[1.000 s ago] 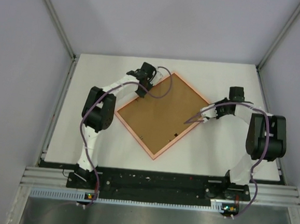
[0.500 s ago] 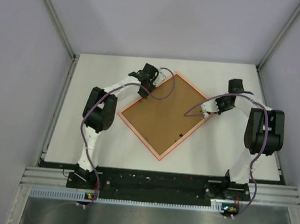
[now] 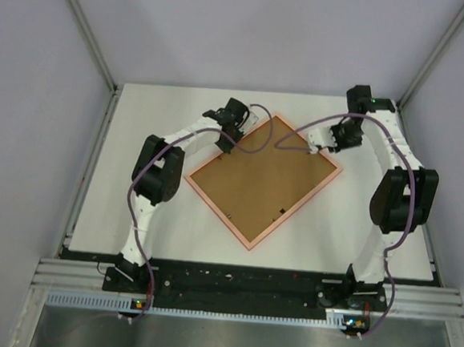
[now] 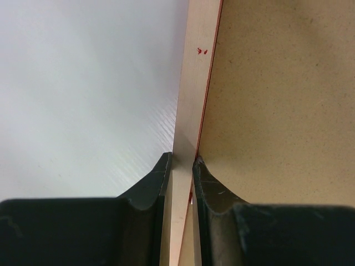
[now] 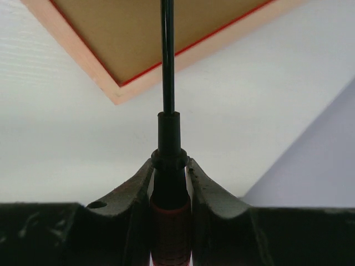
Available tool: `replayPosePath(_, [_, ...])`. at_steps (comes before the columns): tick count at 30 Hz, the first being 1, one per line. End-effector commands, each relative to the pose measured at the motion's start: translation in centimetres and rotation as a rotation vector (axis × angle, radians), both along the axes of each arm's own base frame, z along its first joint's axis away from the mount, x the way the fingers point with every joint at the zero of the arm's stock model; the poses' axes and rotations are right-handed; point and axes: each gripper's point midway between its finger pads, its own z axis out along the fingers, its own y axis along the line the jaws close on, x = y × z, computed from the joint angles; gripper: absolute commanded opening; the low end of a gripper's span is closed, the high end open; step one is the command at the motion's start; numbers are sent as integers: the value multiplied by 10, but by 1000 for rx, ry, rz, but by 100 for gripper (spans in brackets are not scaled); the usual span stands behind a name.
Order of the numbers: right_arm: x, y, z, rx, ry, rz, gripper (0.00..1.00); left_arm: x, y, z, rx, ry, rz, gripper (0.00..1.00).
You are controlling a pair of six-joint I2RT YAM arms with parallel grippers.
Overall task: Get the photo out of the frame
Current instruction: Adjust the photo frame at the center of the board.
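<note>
The frame (image 3: 257, 179) is seen lying back up on the white table (image 3: 132, 214), turned corner-on like a diamond between the two arms. Its far-left rim (image 4: 187, 111) is pinched by the left gripper (image 4: 182, 163): the jaws are drawn narrow, with one finger set on the outer side and the other on the brown back (image 4: 277, 111). Over on the right, a thin dark tool (image 5: 168, 130) with a red band is clamped in the right gripper (image 5: 169, 165), the jaws closed tight around its handle. Its black shaft is pointed across the rim beside a corner and over the back; contact cannot be told. The photo is hidden from every view.
</note>
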Motion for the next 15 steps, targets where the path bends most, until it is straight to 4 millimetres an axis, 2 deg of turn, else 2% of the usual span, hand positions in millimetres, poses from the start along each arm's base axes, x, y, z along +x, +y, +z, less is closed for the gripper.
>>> replayPosePath(1, [-27, 23, 55, 142, 153, -331, 0, 25, 26, 12, -9, 2, 219, 0])
replayPosePath(4, [-45, 26, 58, 187, 245, -568, 0, 25, 43, 4, -45, 78, 330, 0])
replayPosePath(7, [-66, 40, 61, 270, 296, -664, 0, 23, 60, 4, -64, 98, 441, 0])
replayPosePath(11, [-64, 60, 68, 451, 232, -838, 0, 13, 79, 4, -71, 106, 570, 0])
replayPosePath(15, [-74, 74, 50, 478, 319, -1023, 0, -9, 80, 3, -94, 166, 655, 0])
